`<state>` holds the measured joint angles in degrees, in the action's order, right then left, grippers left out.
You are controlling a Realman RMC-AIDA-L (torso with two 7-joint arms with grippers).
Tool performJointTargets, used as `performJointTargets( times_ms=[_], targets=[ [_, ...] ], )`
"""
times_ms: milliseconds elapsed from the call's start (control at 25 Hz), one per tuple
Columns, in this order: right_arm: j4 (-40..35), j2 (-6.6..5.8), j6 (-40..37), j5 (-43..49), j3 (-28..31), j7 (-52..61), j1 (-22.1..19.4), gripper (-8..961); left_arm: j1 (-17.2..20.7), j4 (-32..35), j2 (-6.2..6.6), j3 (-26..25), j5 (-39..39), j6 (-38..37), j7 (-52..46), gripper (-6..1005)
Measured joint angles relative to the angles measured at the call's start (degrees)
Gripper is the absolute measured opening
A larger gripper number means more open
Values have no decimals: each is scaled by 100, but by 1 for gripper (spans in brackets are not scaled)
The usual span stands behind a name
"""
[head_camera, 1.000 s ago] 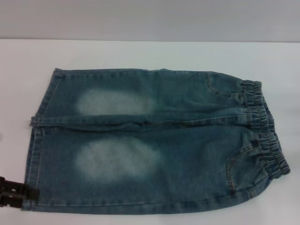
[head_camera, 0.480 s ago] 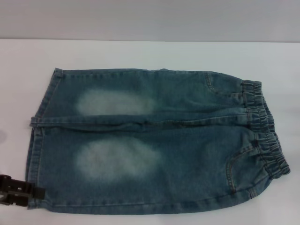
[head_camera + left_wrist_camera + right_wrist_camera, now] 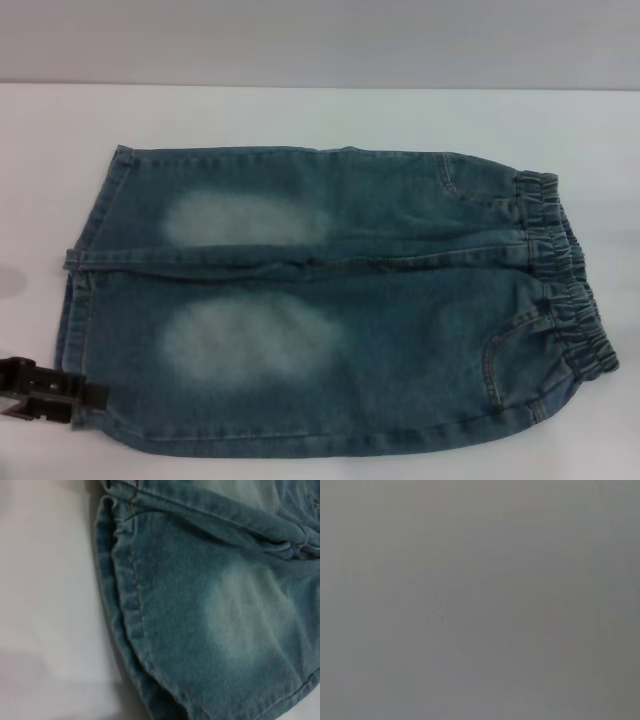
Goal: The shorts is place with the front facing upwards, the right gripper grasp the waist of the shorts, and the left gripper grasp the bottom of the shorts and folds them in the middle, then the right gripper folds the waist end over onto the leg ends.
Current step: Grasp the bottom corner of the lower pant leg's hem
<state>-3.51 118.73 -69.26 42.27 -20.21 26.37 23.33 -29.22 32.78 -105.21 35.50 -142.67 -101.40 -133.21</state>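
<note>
head view: we see the long blue-green denim shorts (image 3: pixel 330 300) flat on the white desk (image 3: pixel 300 115), front up, two pale thigh patches showing.
waist: the gathered elastic waist of the shorts (image 3: pixel 568 280) lies at the right end.
hems: the flat stitched bottom of the shorts (image 3: pixel 82 300) lies at the left end.
left gripper: black left gripper (image 3: pixel 85 396) sits at the near left hem corner, tips touching the fabric edge; we cannot tell how wide the jaws stand.
left wrist view: hem corner of the shorts (image 3: pixel 127 605) close up, desk (image 3: pixel 45 605) beside it; own fingers not visible.
right wrist view: plain grey, nothing to identify; right gripper not seen.
</note>
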Motion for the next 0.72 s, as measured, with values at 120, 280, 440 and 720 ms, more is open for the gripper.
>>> performJointTargets(
  times_ms=[120, 280, 440, 720],
  targets=[
    [-1, 0, 0, 0, 0, 0, -4, 700, -83, 0, -7, 0, 11, 7, 6, 826],
    [-1, 0, 0, 0, 0, 0, -4, 700, -142, -3, -7, -7, 12, 7, 6, 826],
    [-1, 0, 0, 0, 0, 0, 3, 700, -209, -9, -7, -8, 12, 4, 6, 826],
    [0, 0, 0, 0, 0, 0, 36, 700, -353, -73, -7, -3, 12, 6, -1, 825]
  ],
)
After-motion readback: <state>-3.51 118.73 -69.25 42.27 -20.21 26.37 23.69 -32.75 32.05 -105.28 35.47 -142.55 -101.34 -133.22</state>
